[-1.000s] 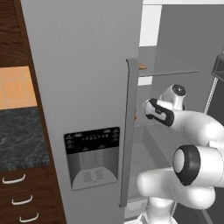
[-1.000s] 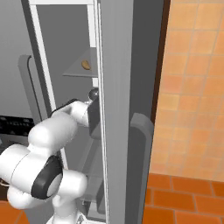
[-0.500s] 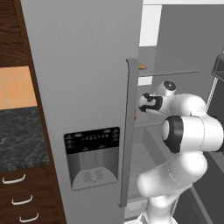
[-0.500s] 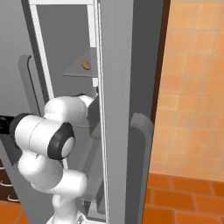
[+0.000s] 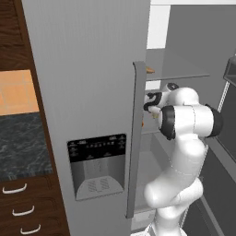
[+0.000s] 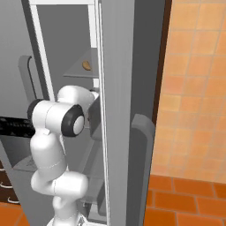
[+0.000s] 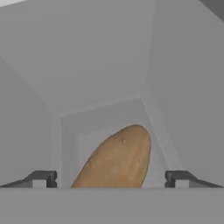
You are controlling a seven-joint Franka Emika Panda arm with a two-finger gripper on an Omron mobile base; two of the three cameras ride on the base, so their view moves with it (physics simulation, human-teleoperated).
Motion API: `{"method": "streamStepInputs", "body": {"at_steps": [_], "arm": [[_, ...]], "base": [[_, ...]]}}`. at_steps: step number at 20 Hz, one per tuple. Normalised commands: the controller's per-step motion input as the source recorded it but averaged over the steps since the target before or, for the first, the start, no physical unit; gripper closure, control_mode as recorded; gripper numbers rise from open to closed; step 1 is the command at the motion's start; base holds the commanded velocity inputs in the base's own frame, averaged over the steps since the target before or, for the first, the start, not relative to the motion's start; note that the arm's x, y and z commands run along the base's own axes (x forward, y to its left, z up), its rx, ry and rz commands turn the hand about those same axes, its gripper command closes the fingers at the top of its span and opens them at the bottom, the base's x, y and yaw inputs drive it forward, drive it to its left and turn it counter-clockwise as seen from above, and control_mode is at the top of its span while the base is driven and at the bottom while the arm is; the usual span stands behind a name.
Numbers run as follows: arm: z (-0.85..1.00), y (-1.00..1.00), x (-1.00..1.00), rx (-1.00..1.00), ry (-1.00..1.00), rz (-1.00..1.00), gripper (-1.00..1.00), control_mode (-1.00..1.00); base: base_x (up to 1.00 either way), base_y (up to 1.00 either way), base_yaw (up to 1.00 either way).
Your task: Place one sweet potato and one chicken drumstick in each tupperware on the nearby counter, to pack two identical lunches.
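Inside the open fridge, the gripper [image 7: 112, 179] has its two fingertips spread wide with a sweet potato [image 7: 118, 159] lying between them on the grey shelf [image 7: 153, 144], not visibly pinched, so I judge the first pick is only being lined up. Farther up, another tan piece [image 6: 87, 65] sits near the front edge of a higher shelf [image 6: 79, 70]. Off to the side the counter [image 5: 20, 143] carries no packed lunch that I can see, so nearly all the task seems left.
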Motion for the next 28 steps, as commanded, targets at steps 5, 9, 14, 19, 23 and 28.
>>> {"method": "streamStepInputs", "body": {"at_steps": [5, 9, 14, 19, 23, 28], "arm": [[-0.56, -0.08, 0.53, -0.01, 0.05, 0.00, 1.00, -1.00], [-1.00, 0.19, -0.36, -0.09, 0.13, 0.00, 1.00, -1.00], [-0.70, 0.53, -0.94, -0.07, 0.09, 0.00, 1.00, -1.00], [0.13, 0.10, -1.00, 0.00, -0.01, 0.00, 1.00, -1.00], [0.21, 0.00, -1.00, 0.00, -0.09, 0.08, 1.00, -1.00], [0.43, 0.00, -1.00, 0.00, -0.12, 0.13, 1.00, -1.00]], "base": [[0.00, 0.00, 0.00], [0.00, 0.00, 0.00], [0.00, 0.00, 0.00], [0.00, 0.00, 0.00], [0.00, 0.00, 0.00], [0.00, 0.00, 0.00]]}}
